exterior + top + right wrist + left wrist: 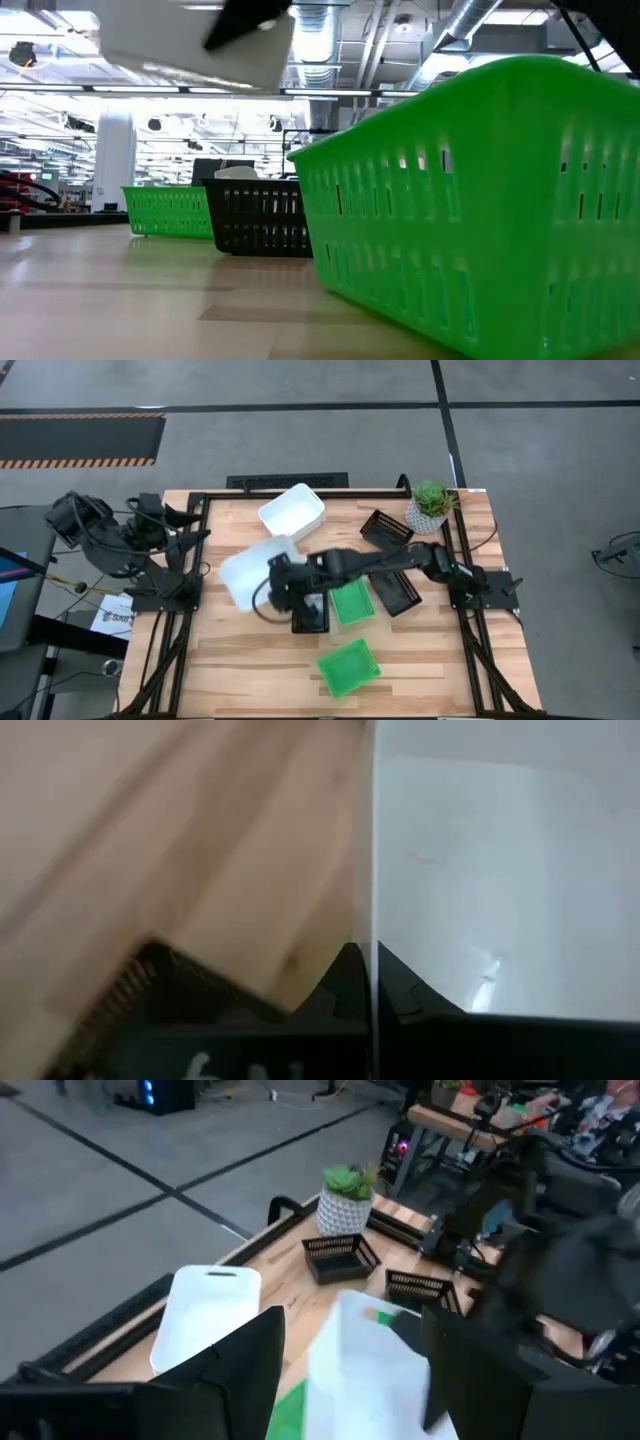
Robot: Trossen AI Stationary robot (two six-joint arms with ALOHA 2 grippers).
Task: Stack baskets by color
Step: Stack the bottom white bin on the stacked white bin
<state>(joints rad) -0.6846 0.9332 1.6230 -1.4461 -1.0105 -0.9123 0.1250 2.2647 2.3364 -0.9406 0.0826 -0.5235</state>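
My right gripper (pixel 272 575) reaches across the table's middle, shut on a white basket (pixel 250 568) that is off the wood; the low view shows it high up (pixel 190 40). A second white basket (pixel 292 512) rests on its bottom farther back. A black basket (pixel 310 617) sits just below the right hand, with two more black ones (pixel 385 528) (pixel 397 592) to the right. One green basket (pixel 352 602) lies beside the hand, another (pixel 348 667) near the front edge. My left gripper (pixel 350 1380) stands open and empty at the table's left edge. My right gripper pinches one side wall of the white basket (pixel 372 870), seen edge-on, with one finger (pixel 335 985) on each face of the wall. The fingers come slanting down from the table's right side. The basket hangs clear of the table, to the left of the hand.
A potted green plant (pixel 430 505) stands at the far right corner. A black frame runs along the table's left edge (pixel 190 560) and right edge (pixel 465 560). Bare wood shows at the front left (pixel 230 660).
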